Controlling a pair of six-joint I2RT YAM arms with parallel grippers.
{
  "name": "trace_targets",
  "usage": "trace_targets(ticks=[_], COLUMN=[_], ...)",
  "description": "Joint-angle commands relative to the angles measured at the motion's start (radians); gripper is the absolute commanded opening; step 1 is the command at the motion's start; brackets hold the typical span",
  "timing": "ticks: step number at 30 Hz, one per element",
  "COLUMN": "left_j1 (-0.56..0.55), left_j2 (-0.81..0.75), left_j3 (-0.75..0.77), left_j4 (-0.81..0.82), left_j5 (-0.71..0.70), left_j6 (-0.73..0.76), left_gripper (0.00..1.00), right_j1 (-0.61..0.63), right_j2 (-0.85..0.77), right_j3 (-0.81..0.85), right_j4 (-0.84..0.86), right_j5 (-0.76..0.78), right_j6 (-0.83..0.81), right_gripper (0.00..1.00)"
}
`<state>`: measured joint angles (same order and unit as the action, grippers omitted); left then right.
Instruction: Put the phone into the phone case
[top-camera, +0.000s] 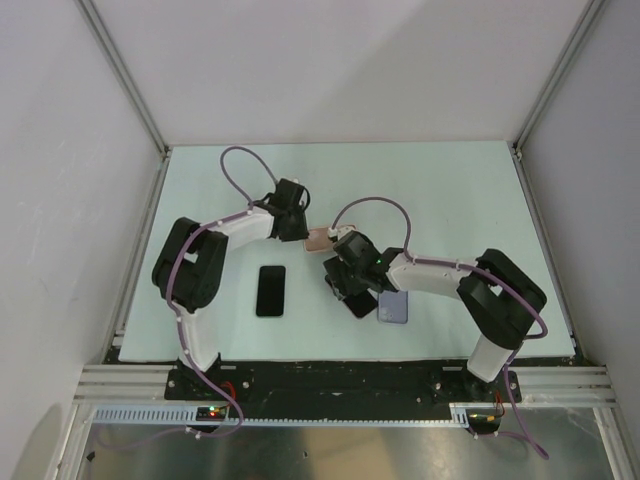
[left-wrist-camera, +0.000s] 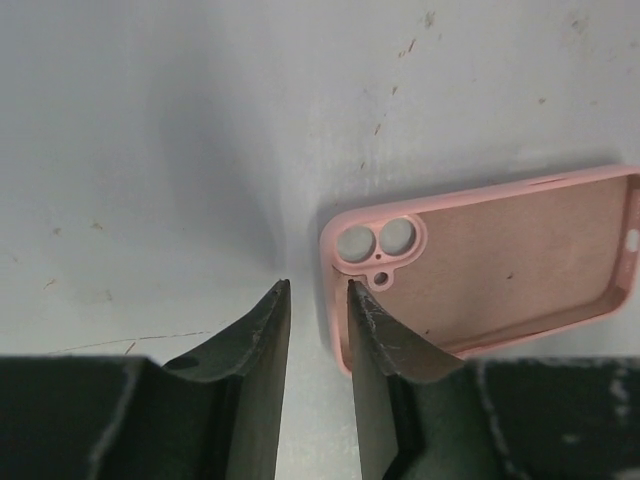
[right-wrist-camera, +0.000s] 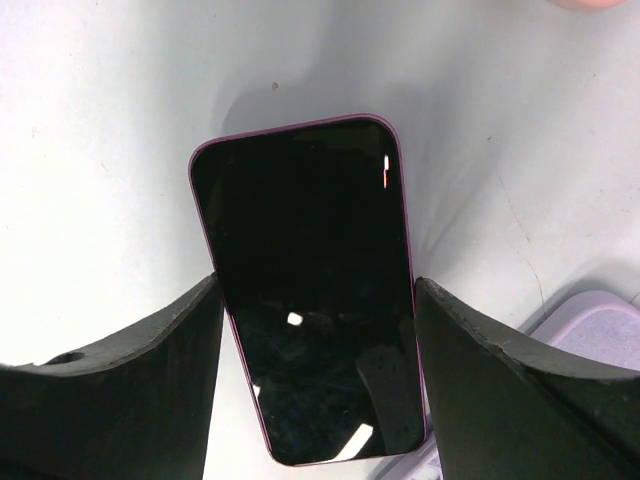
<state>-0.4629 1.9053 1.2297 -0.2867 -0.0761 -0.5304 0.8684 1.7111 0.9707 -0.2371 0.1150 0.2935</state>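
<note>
Currently your left gripper's (left-wrist-camera: 318, 284) fingers stand a narrow gap apart, gripping nothing. The pink phone case (left-wrist-camera: 500, 260) lies open side up at their 3 o'clock, its camera end beside one finger. Your right gripper (right-wrist-camera: 316, 280) clamps the phone (right-wrist-camera: 300, 200) by both long edges, screen up. A lavender case (right-wrist-camera: 590, 320) sits at its 4 o'clock.

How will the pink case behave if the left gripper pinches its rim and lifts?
Probably light: the pink case is an empty, thin shell. Its matte, rubbery-looking wall may flex under a corner pinch. Lying flat on the table, it would likely slide, not tip.
</note>
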Motion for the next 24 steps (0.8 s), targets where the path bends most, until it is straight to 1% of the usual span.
trace_targets(ticks=[1,4,6,8,10,11,13,18,24], left_j1=[-0.015,-0.019,-0.025,-0.031,-0.033,-0.034,-0.034,-0.034,-0.036], left_j2=[0.043,0.062,0.072,0.077,0.083,0.085,0.088,0.078,0.057], left_j3=[0.032,0.042,0.052,0.065,0.086,0.094,0.106,0.118,0.122], left_j4=[-0.041,-0.050,-0.054,-0.063,-0.083,-0.095,-0.110,-0.130,-0.135], left_j5=[-0.015,-0.015,-0.014,-0.015,-0.022,-0.030,-0.035,-0.057,-0.051], left_j6=[0.067,0.080,0.098,0.124,0.153,0.172,0.211,0.324,0.452], left_gripper=[0.34,0.33,0.30,0.24,0.13,0.07,0.02,0.00,0.00], right_j1=[-0.013,-0.014,-0.015,-0.019,-0.024,-0.028,-0.038,-0.063,-0.079], right_j2=[-0.039,-0.038,-0.034,-0.028,-0.023,-0.020,-0.017,0.013,0.067], right_j3=[0.069,0.105,0.132,0.151,0.169,0.177,0.191,0.233,0.287], right_j4=[-0.019,-0.037,-0.051,-0.063,-0.073,-0.076,-0.081,-0.097,-0.123], right_j5=[-0.004,0.000,0.001,0.003,0.009,0.011,0.013,0.021,0.018], right_j6=[0.029,0.031,0.031,0.031,0.029,0.028,0.026,0.013,-0.004], right_gripper=[0.54,0.54,0.54,0.54,0.54,0.54,0.54,0.54,0.54])
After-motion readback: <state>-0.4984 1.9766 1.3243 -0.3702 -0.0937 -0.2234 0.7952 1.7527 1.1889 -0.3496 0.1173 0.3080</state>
